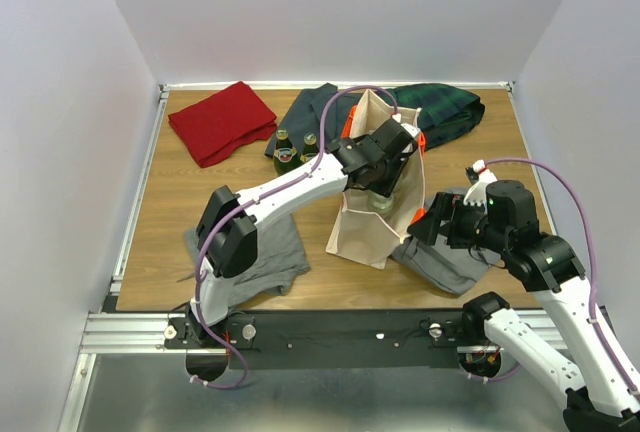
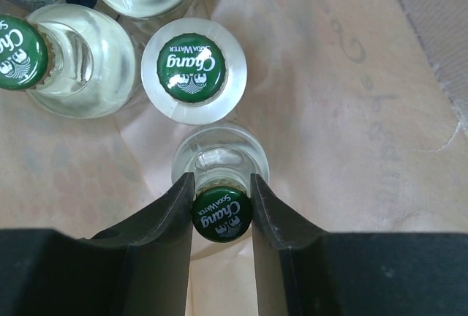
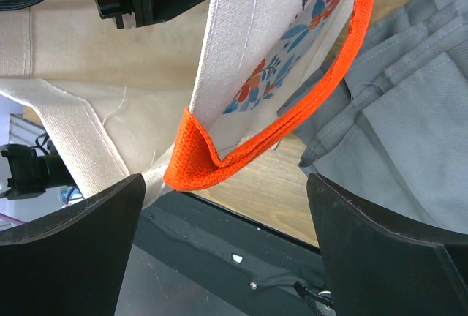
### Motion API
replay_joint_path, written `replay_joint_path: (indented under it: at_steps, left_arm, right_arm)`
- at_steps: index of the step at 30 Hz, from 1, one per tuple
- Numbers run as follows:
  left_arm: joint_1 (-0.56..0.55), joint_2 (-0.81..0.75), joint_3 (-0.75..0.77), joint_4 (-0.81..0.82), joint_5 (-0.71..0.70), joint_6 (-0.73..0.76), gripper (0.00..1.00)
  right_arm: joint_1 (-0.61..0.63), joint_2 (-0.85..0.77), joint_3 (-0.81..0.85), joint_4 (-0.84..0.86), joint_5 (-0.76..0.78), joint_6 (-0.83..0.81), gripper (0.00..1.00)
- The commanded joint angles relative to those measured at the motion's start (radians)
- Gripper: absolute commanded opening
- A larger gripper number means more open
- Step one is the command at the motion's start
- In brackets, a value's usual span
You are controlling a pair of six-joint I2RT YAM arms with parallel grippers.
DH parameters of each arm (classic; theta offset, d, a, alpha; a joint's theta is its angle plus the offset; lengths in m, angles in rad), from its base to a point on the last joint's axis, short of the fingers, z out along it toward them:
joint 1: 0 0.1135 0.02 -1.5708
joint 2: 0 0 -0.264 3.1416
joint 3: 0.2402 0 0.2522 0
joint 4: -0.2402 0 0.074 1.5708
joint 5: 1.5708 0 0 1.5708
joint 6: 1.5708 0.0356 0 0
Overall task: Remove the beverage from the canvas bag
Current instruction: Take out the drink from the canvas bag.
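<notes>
The canvas bag (image 1: 362,235) is matt woven cloth, the beverage (image 2: 219,156) glossy clear glass, its cap (image 2: 221,214) probably metal.

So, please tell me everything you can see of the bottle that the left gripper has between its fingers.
The gripped bottle is clear glass with a green crown cap printed "Chang Soda Water" in white. Seen from above, it stands upright inside the canvas bag. The left gripper is shut on it: its black fingers press the cap from both sides. A second capped bottle stands just beyond it; whether they touch cannot be told.
</notes>
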Motion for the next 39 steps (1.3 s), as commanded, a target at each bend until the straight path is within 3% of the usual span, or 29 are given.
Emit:
replay_joint_path:
  at_steps: [1,39]
  left_arm:
    - [-0.006,0.029,0.034,-0.022,0.053,0.008,0.00]
    - [-0.008,-0.017,0.163,-0.143,-0.019,0.070,0.00]
  right_arm:
    - [0.004,-0.006,-0.016,-0.022,0.029,0.002,1.00]
    - [0.004,-0.016,-0.016,-0.020,0.039,0.006,1.00]
